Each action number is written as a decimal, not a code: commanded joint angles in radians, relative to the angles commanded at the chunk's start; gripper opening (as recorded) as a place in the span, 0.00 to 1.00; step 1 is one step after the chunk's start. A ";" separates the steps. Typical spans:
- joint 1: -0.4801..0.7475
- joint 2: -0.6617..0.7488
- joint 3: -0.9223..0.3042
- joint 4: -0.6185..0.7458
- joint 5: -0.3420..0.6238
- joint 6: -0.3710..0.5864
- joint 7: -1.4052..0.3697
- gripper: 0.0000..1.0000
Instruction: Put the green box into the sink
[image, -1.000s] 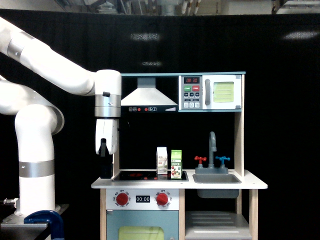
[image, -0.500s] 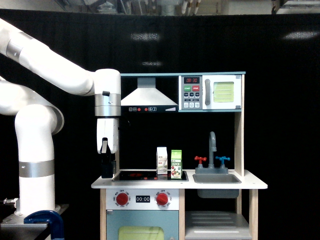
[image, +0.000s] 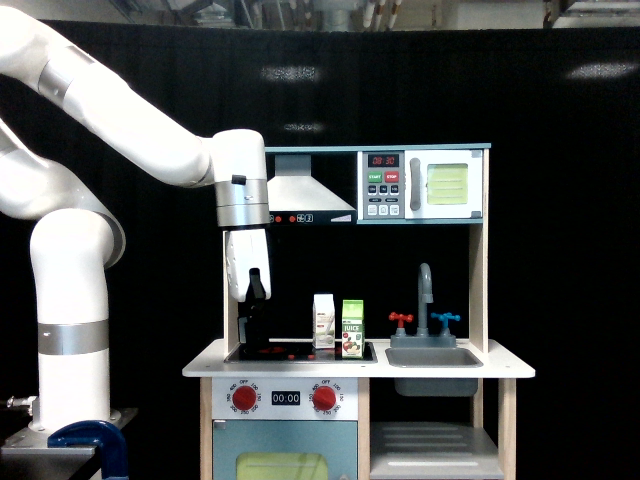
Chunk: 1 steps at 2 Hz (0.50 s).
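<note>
Moved since half a second ago: my arm has swung toward the exterior view's right, so my pincer (image: 247, 335) now hangs over the near-left part of the black stovetop (image: 300, 352) rather than beside the toy kitchen's left post; whether it is released or clenched I cannot tell, its dark fingers being lost against the black backdrop. Stock beyond it, unmoved: white carton (image: 323, 321) and green box (image: 352, 328), both upright, just beside each other on the stovetop's right end. Farther right: grey sink (image: 433, 357), faucet (image: 425, 291) behind it.
</note>
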 joint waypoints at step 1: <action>0.315 0.147 -0.200 0.169 0.153 -0.023 -0.507 1.00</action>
